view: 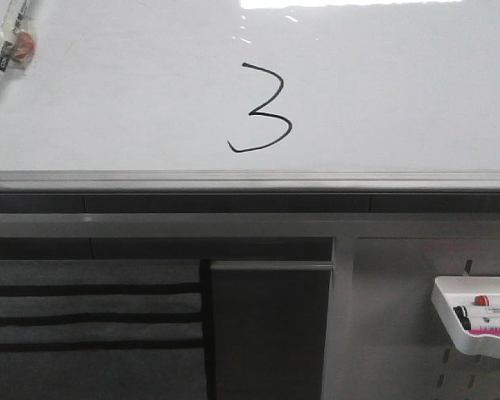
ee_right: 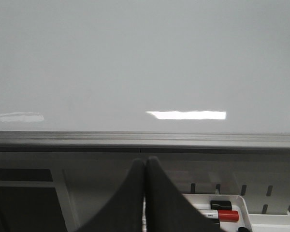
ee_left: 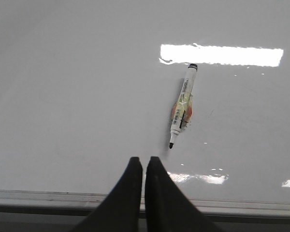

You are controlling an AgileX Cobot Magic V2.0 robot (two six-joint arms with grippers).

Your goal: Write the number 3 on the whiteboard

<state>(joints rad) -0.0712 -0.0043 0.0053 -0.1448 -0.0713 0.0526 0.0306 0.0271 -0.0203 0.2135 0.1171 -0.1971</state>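
**K:** Left hand (ee_left: pixel 144 164) was fully closed, fingers pressed together, nothing between them. It sat at the near frame edge of the whiteboard (ee_left: pixel 77 96). Right hand (ee_right: pixel 145 164) was the same: pinched closed and empty, hanging over the white tray (ee_right: pixel 246 220) of spare pens on the grey pegboard (view: pixel 400 300), short of the board.

**M:** Marker?

**K:** Marker (ee_left: pixel 181 107) lay flat on the board just past the left hand, not touching it. Cap was off. Long axis ran roughly near-to-far: bare tip toward the hand and the frame, butt end toward the glare strip. Some orange-and-yellow wrap sat around the barrel middle.

**M:** And the digit?

**K:** The number 3 (view: pixel 262 110) was mid-board in the front view, well right of the marker. It stood upright to the camera, long axis top to bottom, rounded top, lower loop ending in a tail swept left. Looked finished to me.

**M:** Risks?

**K:** Three, as I judged it:
- The uncapped tip pointed at the hand, so a nudge from the arm could roll the marker and streak the board.
- Any sweep across the middle could smear wet ink.
- Left uncapped, the tip would dry.
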